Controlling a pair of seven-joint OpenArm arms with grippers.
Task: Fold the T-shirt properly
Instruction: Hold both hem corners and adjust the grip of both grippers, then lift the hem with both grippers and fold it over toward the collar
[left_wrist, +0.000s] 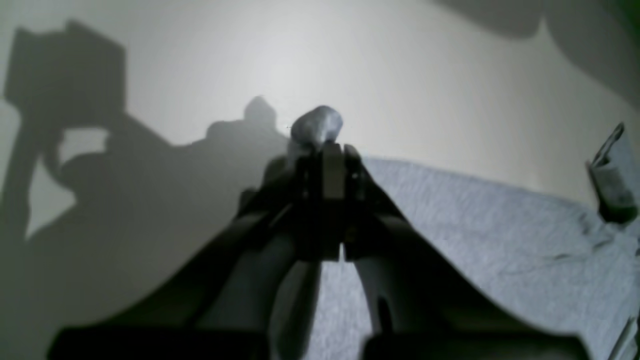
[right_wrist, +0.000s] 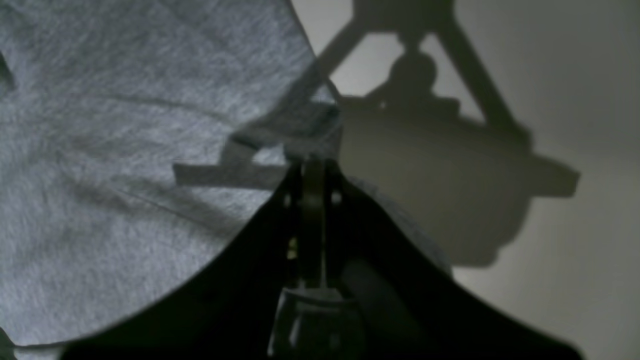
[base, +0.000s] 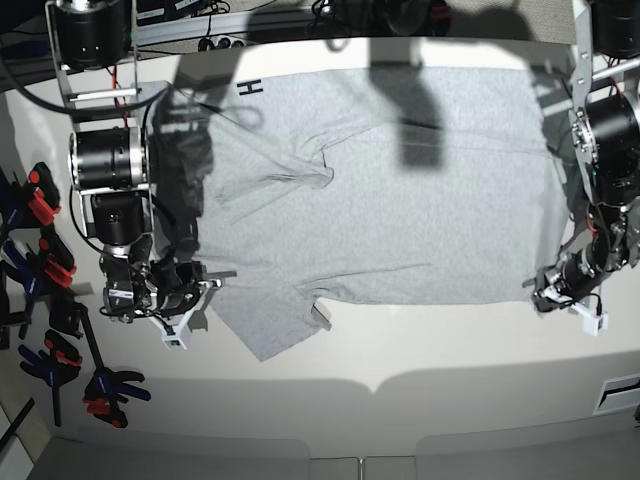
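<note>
Pinching cloth at both ends, we judge the step in hand to be a paired grip before the fold. The left gripper (left_wrist: 322, 145) has its jaws closed on a small bunch of the T-shirt (base: 400, 200), which pokes up past the tips in the left wrist view. The right gripper (right_wrist: 312, 162) has its jaws drawn together on the hem corner (right_wrist: 320, 117).

To do it well, we would raise both corners at one pace and keep the near edge taut between them, so the cloth carries over flat instead of sagging; the bunched ridge (base: 305, 170) near the middle wants smoothing out first, in our judgement.

Going outward, the garment lies spread flat and plain across the white table (base: 420, 360), collar end toward the left arm, hem toward the right.

Only the base view shows the whole spread, the black letter (base: 248, 88) at the far edge, and the clamps (base: 45, 260) lying off to the side. Only the wrist views show the grips close; in the base view the fingers are too small to read
</note>
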